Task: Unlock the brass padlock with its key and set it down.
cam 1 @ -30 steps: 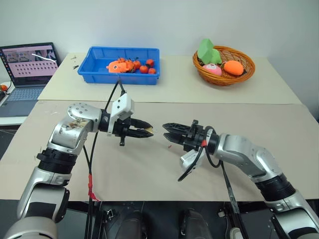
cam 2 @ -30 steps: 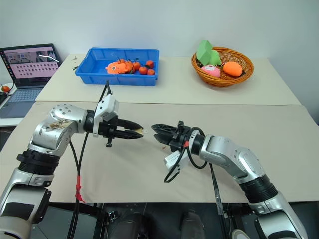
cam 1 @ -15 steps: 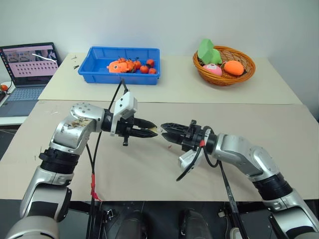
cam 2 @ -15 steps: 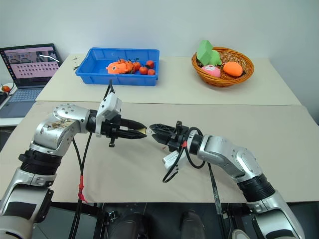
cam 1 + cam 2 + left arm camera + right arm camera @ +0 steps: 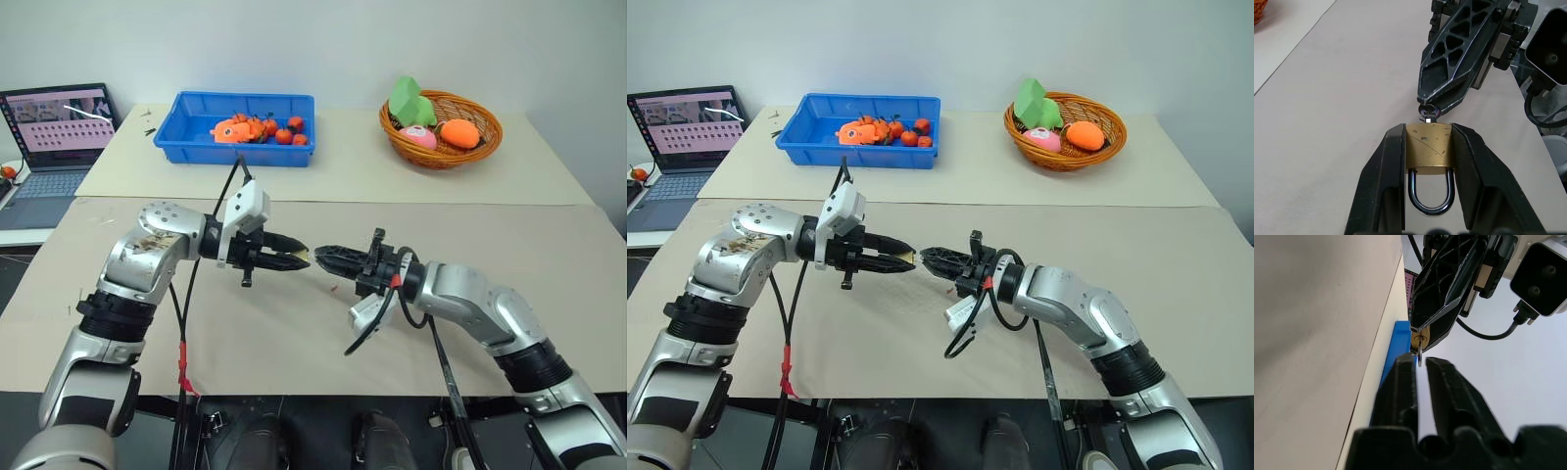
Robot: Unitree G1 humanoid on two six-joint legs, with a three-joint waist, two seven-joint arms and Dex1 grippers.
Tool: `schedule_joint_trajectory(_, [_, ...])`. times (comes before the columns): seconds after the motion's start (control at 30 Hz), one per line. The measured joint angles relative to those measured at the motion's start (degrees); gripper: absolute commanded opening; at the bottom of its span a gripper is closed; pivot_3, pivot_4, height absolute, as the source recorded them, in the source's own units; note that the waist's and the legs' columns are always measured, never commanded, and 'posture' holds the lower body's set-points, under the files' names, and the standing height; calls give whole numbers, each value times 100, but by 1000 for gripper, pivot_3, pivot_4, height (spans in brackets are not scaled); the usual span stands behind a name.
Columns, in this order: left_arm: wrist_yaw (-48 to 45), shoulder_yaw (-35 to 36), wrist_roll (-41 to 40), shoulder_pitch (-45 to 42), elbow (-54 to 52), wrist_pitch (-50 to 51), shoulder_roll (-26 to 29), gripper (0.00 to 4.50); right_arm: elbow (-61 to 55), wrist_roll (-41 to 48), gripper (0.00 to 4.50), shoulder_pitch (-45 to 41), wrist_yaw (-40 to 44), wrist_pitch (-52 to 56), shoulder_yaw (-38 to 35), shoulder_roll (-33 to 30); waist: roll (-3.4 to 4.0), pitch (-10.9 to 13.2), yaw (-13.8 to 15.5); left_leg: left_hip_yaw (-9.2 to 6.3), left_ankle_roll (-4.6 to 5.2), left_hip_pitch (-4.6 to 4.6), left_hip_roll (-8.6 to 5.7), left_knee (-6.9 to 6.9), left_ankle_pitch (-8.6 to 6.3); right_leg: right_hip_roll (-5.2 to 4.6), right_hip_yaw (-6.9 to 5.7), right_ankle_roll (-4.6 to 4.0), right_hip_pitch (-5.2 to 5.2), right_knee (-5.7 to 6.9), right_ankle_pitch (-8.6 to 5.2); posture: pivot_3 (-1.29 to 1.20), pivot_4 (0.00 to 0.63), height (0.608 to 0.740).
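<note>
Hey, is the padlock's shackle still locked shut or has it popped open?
Shut, it seems: the brass padlock's shackle has both legs in the body, clamped in the left gripper.

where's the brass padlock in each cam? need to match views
Left eye view: brass padlock at picture centre, at the left end effector tip.
Right eye view: left of centre, same tip.
Left wrist view: low centre, clamped between the black fingers, shackle toward camera.
Right wrist view: a gold sliver above centre.
Shared landmark: the key at the padlock's end, at the right end effector tip.
</note>
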Motion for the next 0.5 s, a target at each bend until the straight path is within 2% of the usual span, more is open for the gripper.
schedule_joint_trajectory(0.4, [36,1,0,0,0,0,0,854,0,1,18,1,32,38,0,50,0,0,-1,0,0,0,0,0,0,0,0,1,0,0,0,0,150,684])
schedule_joint_trajectory(0.5, [75,11,9,0,8,0,9,854,-9,248,18,11,288,238,6,164,0,0,-1,0,0,0,0,0,0,0,0,-2,0,0,1,0,150,684])
